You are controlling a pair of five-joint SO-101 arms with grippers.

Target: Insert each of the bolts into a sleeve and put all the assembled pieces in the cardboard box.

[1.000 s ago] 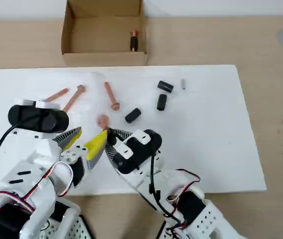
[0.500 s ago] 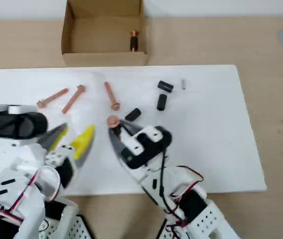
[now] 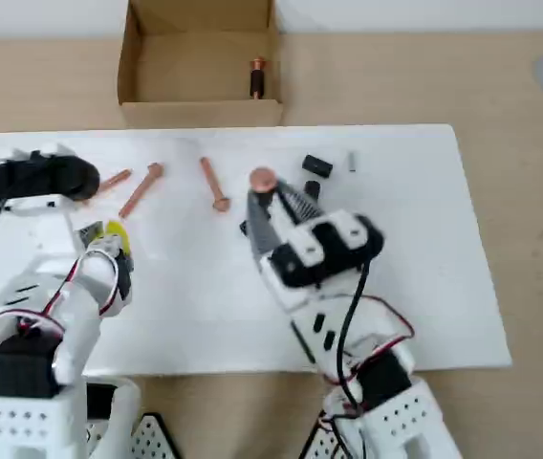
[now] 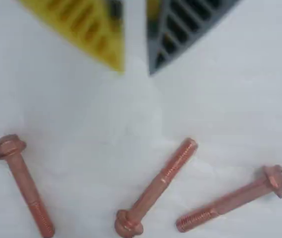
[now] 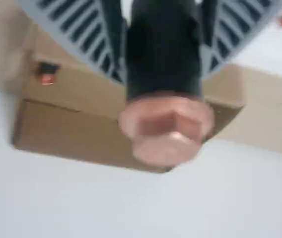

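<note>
High view: a white board [image 3: 415, 287] lay on the tan table [image 3: 539, 191], with the cardboard box [image 3: 200, 113] at its far edge. A finished piece [image 3: 257, 78] lay inside the box, at the right. On the board's far left part lay the left bolt [image 3: 114, 179], middle bolt [image 3: 142, 189] and right bolt [image 3: 215, 184], apart from one another. A loose sleeve [image 3: 316, 165] and a small grey pin [image 3: 352, 162] lay farther right. The right arm [image 3: 319, 253] stood mid-board, its right jaws clenched on the held piece [image 3: 262, 178], copper head pointing toward the box. The left arm [image 3: 71, 296] stood at the left.

Left wrist view: left jaws released with a narrow gap between them, nothing between, above bare board near the three bolts.

Right wrist view: right jaws grasped a black sleeve with a bolt head [image 5: 166, 126] at its end; the box lay beyond.
</note>
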